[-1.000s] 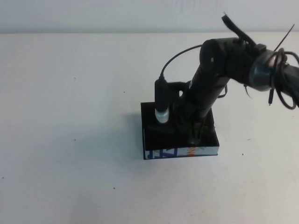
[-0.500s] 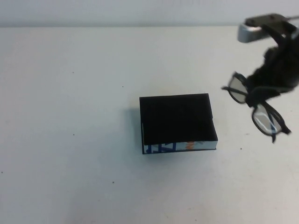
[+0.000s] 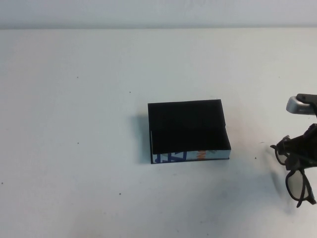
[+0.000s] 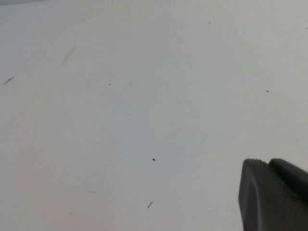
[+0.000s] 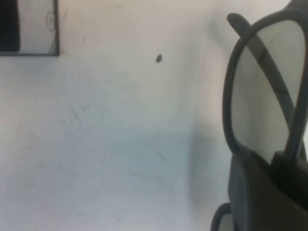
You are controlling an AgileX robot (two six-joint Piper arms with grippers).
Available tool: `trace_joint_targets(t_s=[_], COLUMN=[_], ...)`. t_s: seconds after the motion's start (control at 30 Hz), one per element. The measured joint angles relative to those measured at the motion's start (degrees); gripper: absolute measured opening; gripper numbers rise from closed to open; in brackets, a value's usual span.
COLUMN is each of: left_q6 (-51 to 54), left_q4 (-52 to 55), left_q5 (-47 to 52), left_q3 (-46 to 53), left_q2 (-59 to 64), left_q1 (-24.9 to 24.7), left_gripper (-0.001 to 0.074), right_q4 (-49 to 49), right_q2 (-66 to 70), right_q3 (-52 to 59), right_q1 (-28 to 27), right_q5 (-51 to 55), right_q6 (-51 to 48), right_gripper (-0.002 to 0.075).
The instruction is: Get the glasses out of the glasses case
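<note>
glasses (image 3: 296,168) long axis near-far, clamped in right claw (image 3: 303,148) at right edge; left claw (image 4: 272,195) state unclear

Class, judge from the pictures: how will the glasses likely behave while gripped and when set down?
The glasses hang from the right gripper, so probably light. Thin rims and lenses look fragile. Folding arms may swing. The left gripper stays away from the case.

I've carried the glasses (image 3: 295,168) clear of the glasses case (image 3: 188,131), my right gripper (image 3: 302,148) (clamped on them) now low beside the table's right edge.
</note>
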Motion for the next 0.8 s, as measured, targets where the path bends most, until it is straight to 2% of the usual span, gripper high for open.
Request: trace_joint_targets(t_s=[0.27,0.53,0.67,0.8], left_q6=[0.00,0.00,0.00,0.00], left_q4=[0.00,0.00,0.00,0.00], left_q5=[0.00,0.00,0.00,0.00], left_q3=[0.00,0.00,0.00,0.00], left_q2=[0.00,0.00,0.00,0.00], left_q1=[0.00,0.00,0.00,0.00], left_gripper=[-0.0005,-0.0005,-0.0005,-0.0005], right_q4=[-0.61,-0.61,-0.85,-1.90], right_q2=[2.64,1.37,-7.15,-23.35], right_q3=[0.02,0.11,0.24,3.49], right_q1=[0.00,0.00,0.00,0.00], right_q5=[-4.17,-4.80,-4.35,-7.57], right_q6=[0.00,0.00,-0.12,-1.11], right_gripper=[0.0065,0.0302,0.0309,0.0256])
